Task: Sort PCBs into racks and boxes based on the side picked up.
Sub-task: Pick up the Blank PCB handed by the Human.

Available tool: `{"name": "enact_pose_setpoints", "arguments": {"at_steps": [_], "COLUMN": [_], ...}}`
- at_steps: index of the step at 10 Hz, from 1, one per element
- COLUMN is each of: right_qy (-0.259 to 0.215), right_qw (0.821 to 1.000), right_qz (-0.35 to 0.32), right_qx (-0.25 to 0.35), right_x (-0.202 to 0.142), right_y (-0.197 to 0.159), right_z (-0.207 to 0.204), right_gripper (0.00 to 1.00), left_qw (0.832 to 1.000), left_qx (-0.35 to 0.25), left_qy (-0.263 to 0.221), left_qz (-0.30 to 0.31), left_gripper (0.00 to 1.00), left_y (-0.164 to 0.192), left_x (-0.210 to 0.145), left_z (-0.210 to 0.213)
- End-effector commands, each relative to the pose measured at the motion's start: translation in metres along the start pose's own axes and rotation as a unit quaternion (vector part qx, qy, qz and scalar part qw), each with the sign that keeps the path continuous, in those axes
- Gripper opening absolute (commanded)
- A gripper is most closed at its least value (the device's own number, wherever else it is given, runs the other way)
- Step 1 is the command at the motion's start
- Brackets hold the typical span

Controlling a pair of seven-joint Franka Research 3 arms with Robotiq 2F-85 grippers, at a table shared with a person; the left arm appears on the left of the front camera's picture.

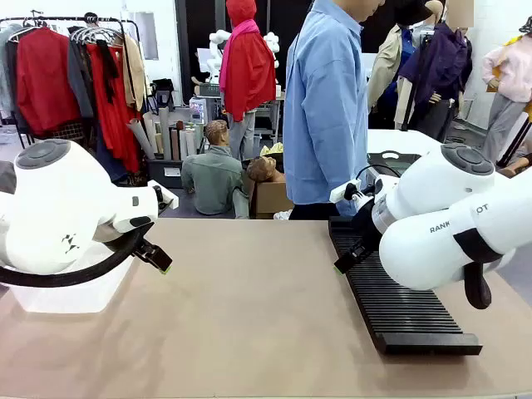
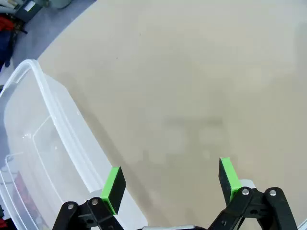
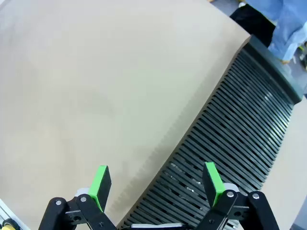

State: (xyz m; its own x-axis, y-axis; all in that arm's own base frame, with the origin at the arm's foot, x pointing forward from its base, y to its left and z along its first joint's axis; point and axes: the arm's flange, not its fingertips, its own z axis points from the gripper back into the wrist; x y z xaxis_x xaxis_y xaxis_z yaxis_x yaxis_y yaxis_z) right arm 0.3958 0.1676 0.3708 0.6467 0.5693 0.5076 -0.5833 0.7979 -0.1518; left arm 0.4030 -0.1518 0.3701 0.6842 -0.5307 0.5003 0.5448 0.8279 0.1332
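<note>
- Wide bare desk (image 1: pixel 249 316) through the middle, near edge to far edge.
- Blocked at left by the clear box (image 1: pixel 75 293), rim just beside the wide-apart jaws of the left gripper (image 2: pixel 170 181).
- Blocked at right by the long black rack (image 1: pixel 407 312), partly under the wide-apart jaws of the right gripper (image 3: pixel 156 182).
- Closed at the far edge by a standing person (image 1: pixel 324 108).
</note>
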Motion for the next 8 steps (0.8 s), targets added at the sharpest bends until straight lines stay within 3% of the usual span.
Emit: {"name": "enact_pose_setpoints", "arguments": {"at_steps": [1, 8], "right_qy": [0.0, 0.0], "right_qw": [1.0, 1.0], "right_qz": [0.0, 0.0], "right_qx": [0.0, 0.0], "right_x": [0.0, 0.0], "right_y": [0.0, 0.0], "right_z": [0.0, 0.0], "right_gripper": [1.0, 1.0], "left_qw": [1.0, 1.0], "left_qx": [0.0, 0.0], "left_qy": [0.0, 0.0], "left_qz": [0.0, 0.0], "left_gripper": [1.0, 1.0], "left_y": [0.0, 0.0], "left_x": [0.0, 0.0], "left_z": [0.0001, 0.0001]}}
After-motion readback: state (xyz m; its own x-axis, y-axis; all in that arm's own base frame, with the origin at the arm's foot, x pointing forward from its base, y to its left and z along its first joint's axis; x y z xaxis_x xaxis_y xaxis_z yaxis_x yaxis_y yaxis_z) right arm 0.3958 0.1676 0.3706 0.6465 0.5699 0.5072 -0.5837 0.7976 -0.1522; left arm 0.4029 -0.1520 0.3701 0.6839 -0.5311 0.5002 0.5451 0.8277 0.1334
